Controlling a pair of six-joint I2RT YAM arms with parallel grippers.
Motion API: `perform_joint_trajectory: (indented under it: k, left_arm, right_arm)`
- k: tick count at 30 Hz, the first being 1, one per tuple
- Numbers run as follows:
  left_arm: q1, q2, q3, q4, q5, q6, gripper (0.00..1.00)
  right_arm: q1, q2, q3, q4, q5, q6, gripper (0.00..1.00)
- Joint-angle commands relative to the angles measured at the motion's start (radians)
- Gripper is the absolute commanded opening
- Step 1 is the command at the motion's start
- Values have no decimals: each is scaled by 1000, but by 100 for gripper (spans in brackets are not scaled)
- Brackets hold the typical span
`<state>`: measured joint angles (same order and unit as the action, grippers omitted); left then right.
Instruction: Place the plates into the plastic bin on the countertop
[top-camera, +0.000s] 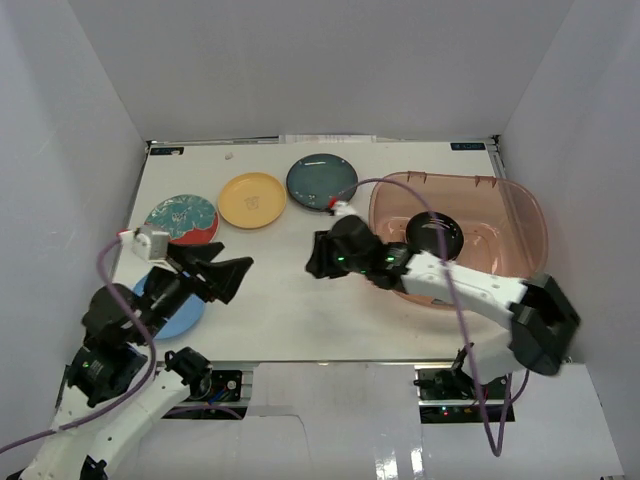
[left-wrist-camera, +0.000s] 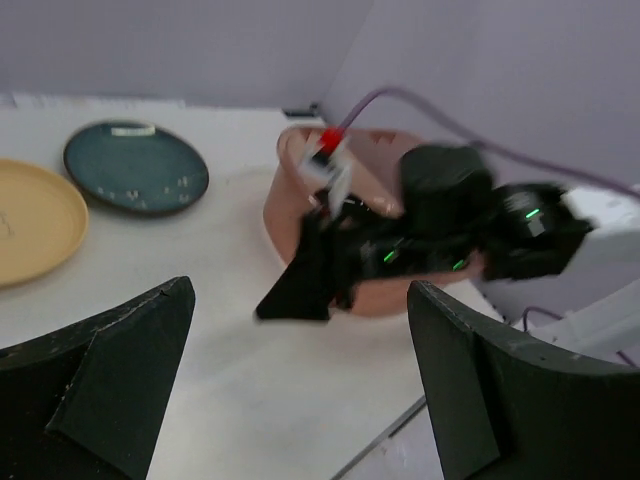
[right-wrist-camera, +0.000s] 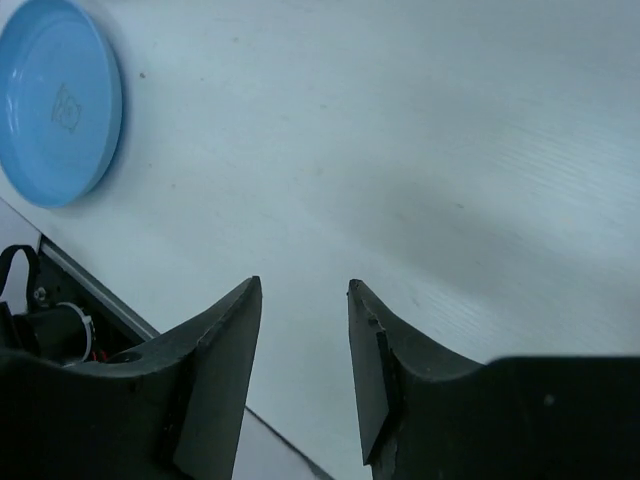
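Note:
On the white countertop (top-camera: 290, 320) lie a red-and-teal patterned plate (top-camera: 182, 218), a yellow plate (top-camera: 252, 200), a dark teal plate (top-camera: 322, 182) and a light blue plate (top-camera: 172, 312). A black plate (top-camera: 434, 236) lies inside the pinkish plastic bin (top-camera: 522, 205) at the right. My left gripper (top-camera: 228, 275) is open and empty, above the light blue plate's right edge. My right gripper (top-camera: 316, 256) is open and empty, low over bare table left of the bin. The right wrist view shows its fingers (right-wrist-camera: 303, 287) apart and the light blue plate (right-wrist-camera: 60, 100) far off.
Pale grey walls enclose the table on three sides. The left wrist view, between my open gripper's (left-wrist-camera: 300, 290) fingers, shows the dark teal plate (left-wrist-camera: 135, 167), the yellow plate (left-wrist-camera: 30, 220), the bin (left-wrist-camera: 285, 215) and the right arm (left-wrist-camera: 450, 225) in front of it. The table's near edge (right-wrist-camera: 90, 290) is close.

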<state>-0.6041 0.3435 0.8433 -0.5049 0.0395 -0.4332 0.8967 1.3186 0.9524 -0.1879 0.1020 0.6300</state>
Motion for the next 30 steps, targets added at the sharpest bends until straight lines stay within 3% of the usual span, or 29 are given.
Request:
perform_joint_trajectory:
  k: [1, 3, 6, 9, 11, 14, 19, 22, 23, 26, 28, 30]
  left_arm:
    - [6, 5, 140, 40, -72, 33, 98]
    - [6, 0, 181, 39, -92, 31, 98]
    - [7, -15, 197, 28, -98, 21, 98]
    - [7, -15, 207, -6, -107, 19, 98]
    - [6, -12, 212, -36, -110, 16, 98]
    - [7, -20, 211, -69, -99, 1, 98]
    - [6, -63, 211, -125, -113, -35, 98]
    - [6, -93, 209, -155, -128, -51, 98]
    - [6, -98, 209, -170, -139, -55, 98]
    - [7, -118, 214, -213, -167, -64, 98]
    - [6, -130, 211, -233, -185, -65, 98]
    - [7, -152, 197, -248, -217, -67, 98]
  right_arm:
    - [187, 320, 212, 221, 123, 68, 46]
    - [231, 451, 322, 280, 116, 83, 47]
    - [284, 693, 552, 321, 76, 115, 58]
    - [317, 920, 852, 240, 45, 122, 71]
    - [327, 1065, 1065, 127, 50, 123, 73]
    - [326, 1195, 1227, 51, 42, 152, 77]
    - [321, 1301, 1263, 28, -4, 267, 77]
    - [312, 1312, 1232, 51, -42, 350, 63]
    - [314, 1312, 1226, 56, -38, 361, 48]
    - [315, 1279, 1174, 60, -12, 375, 15]
    - [321, 1193, 1037, 102, 24, 373, 8]
    - [326, 1122, 927, 175, 41, 364, 8]
